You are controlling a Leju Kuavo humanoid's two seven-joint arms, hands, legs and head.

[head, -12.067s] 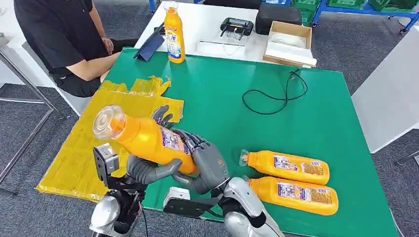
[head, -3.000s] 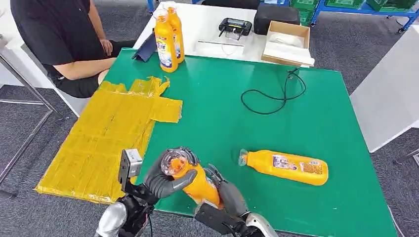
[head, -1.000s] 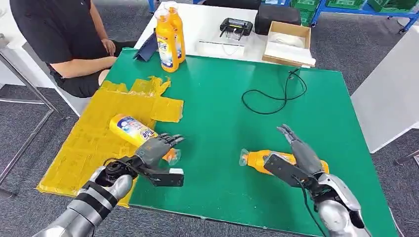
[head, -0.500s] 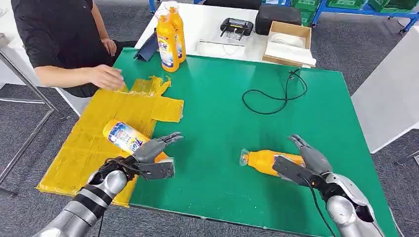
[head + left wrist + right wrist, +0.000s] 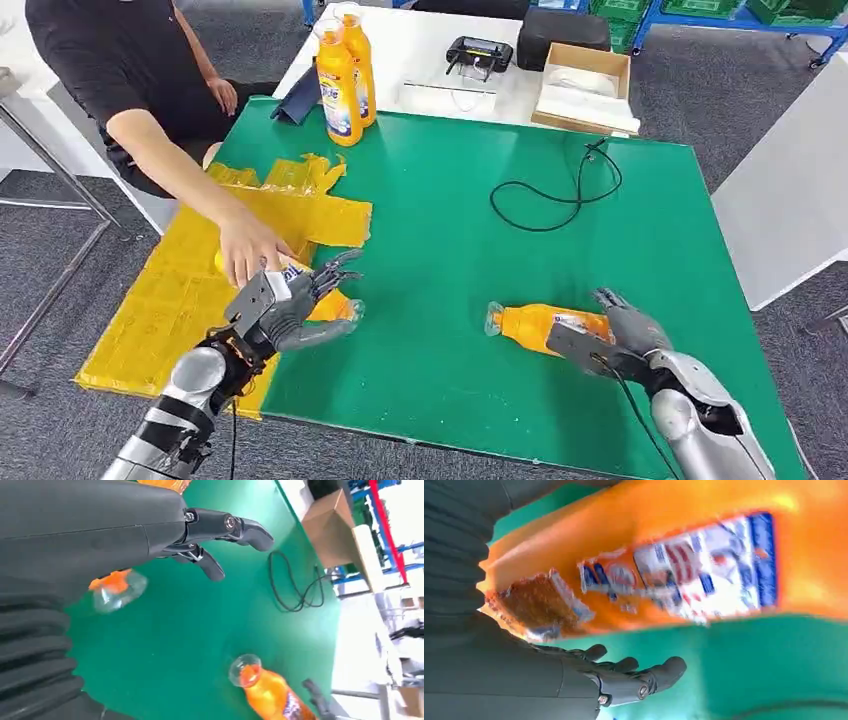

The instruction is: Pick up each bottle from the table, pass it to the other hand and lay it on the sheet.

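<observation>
Left hand (image 5: 290, 305): raised over the near edge of the yellow sheet (image 5: 170, 300), fingers spread and extended toward the green table (image 5: 450, 250), nothing in its grasp. In the left wrist view its fingers (image 5: 220, 525) stick out free over green cloth, touching nothing.

Bottle on the sheet (image 5: 335, 308): lying on its side just under the left hand, clear cap end poking out at the sheet's border with the green cloth. A person's hand (image 5: 245, 250) is pressed on its base end; the person sits at the table's far left corner, arm reaching across the sheet.

Right hand (image 5: 625, 330): low over the body of the second bottle (image 5: 545, 325), which lies on its side on the green table, near right, cap pointing left. Fingers partly open, lying over the bottle's far side. In the right wrist view the label (image 5: 704, 575) sits very close to the palm, fingers (image 5: 649, 675) stretched along beside it, not wrapped. Contact cannot be told for certain; no closed grip visible.

Elsewhere: two upright orange bottles (image 5: 345, 75) at the far edge of the table; a black cable (image 5: 555, 195) looped on the cloth; a cardboard box (image 5: 585, 85) and a black device (image 5: 478, 52) on the white table beyond.
</observation>
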